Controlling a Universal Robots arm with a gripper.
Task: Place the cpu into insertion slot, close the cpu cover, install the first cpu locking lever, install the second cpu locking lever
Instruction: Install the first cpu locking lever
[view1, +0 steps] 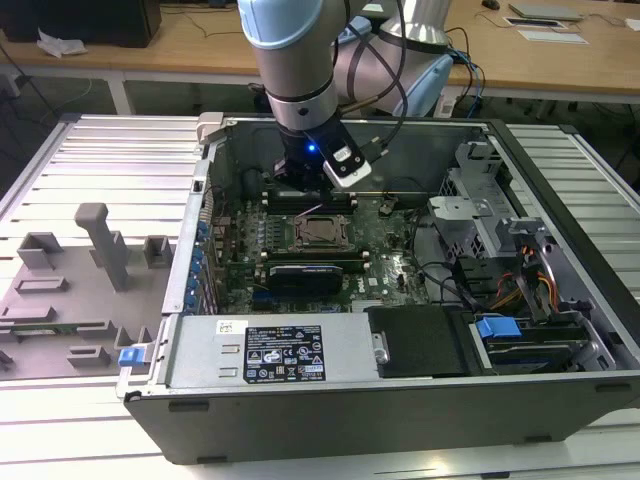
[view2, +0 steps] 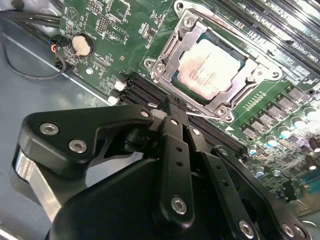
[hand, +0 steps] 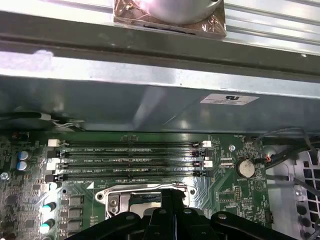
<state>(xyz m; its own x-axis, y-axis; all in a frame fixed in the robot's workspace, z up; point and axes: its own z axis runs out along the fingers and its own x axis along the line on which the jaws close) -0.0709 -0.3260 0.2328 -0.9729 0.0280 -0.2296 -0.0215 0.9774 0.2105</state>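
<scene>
Cpu (view2: 212, 70), a flat silver-grey square chip, lies in the dark-framed insertion slot (view2: 179, 80), probably light, rigid, fragile, best gripped by its edges; the black gripper (view2: 167, 106) hangs just beside that slot, fingers (view2: 175, 145) pressed together, empty.

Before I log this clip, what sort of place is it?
Probably a robotics lab bench: an open computer case sits on a slotted metal table, a robot arm reaches into it, and wooden desks stand behind.

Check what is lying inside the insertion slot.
The cpu lies in the insertion slot, silver-grey top facing up. Whatever is beneath the chip is hidden by it.
</scene>
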